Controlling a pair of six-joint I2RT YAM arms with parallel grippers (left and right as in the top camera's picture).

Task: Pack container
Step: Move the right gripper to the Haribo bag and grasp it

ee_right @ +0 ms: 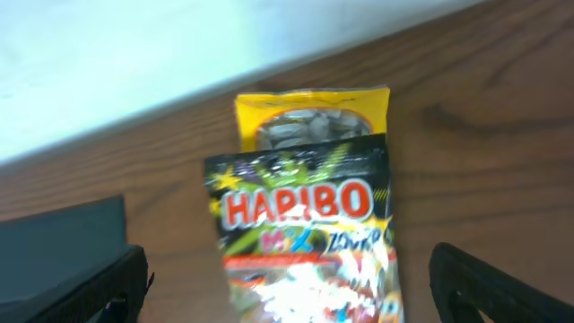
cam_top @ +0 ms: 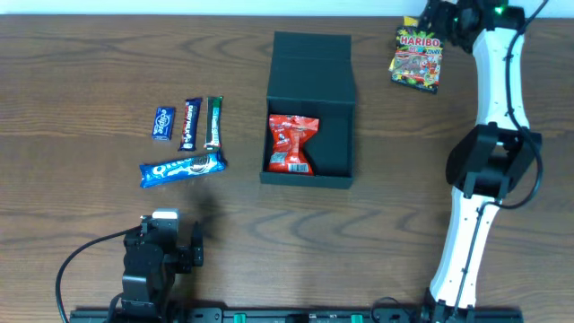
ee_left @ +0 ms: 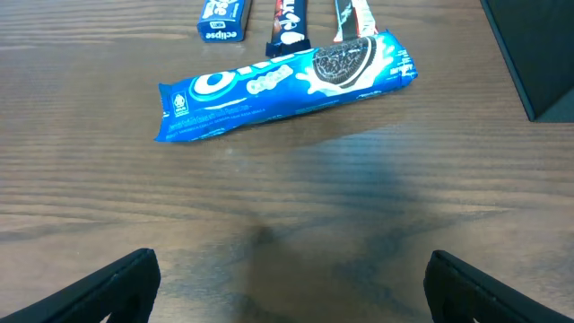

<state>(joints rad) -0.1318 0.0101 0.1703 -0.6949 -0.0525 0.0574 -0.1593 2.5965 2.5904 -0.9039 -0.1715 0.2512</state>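
Wooden table (cam_top: 90, 54), container (cam_top: 334, 135) well left of right end effector (ee_right: 287, 292), fingers (ee_right: 489, 287) apart by Haribo bag (ee_right: 305, 224).

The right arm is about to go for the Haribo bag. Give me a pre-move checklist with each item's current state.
1. Container lid open: ok, the flap is folded back.
2. Room inside: ok, the red packet leaves bare floor beside it.
3. Right gripper open: ok, the fingers are wide apart, with the Haribo bag in view between them.
4. Only one bag there: cannot tell, a yellow section shows beyond its top edge.
5. Bag apart from the container: ok, bare table lies between them.
6. Left gripper out of the way: ok, it is open and empty, short of the Oreo pack.
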